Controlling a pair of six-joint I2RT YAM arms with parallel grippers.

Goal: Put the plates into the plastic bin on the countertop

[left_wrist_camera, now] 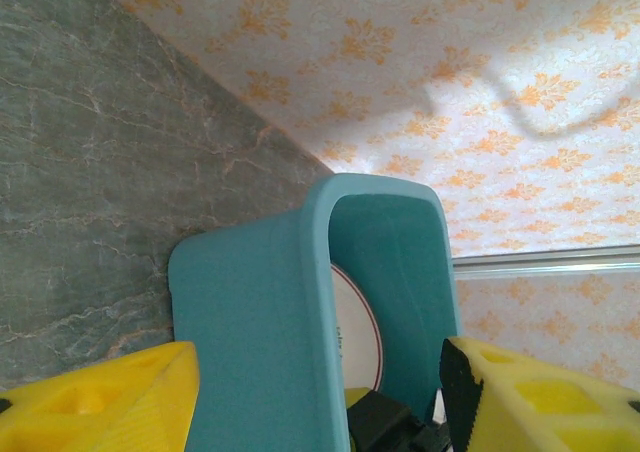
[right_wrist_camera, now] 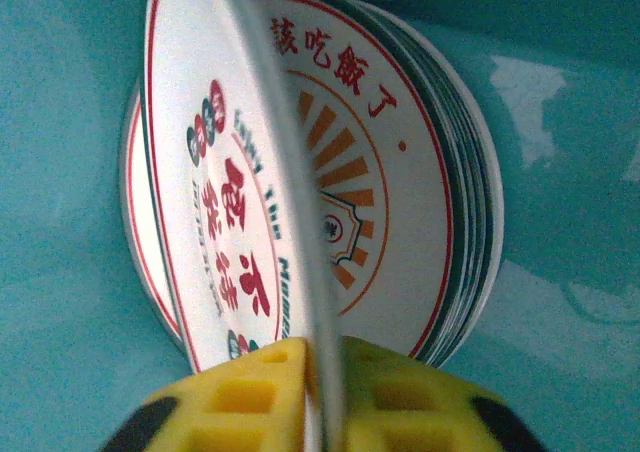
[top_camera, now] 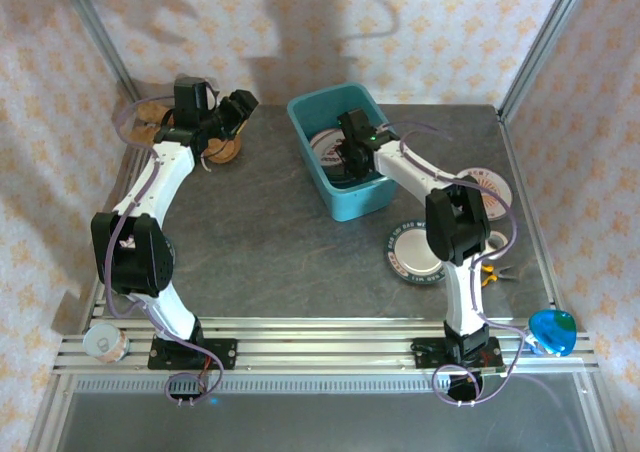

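Reaching down into the plastic bin [top_camera: 365, 204] at the far middle of the worktop [top_camera: 250, 237], the right claw [right_wrist_camera: 322, 360] pinches a held plate [right_wrist_camera: 240, 212] by its rim, on edge above the stack of plates [right_wrist_camera: 400, 162] lying inside. A green-rimmed plate [top_camera: 415, 254] and a second plate [top_camera: 487, 184] wait on the worktop at right. The left claw [top_camera: 238, 107] hangs part open and empty at far left, over brownish discs [top_camera: 222, 150] that may be more plates. The job looks past halfway.
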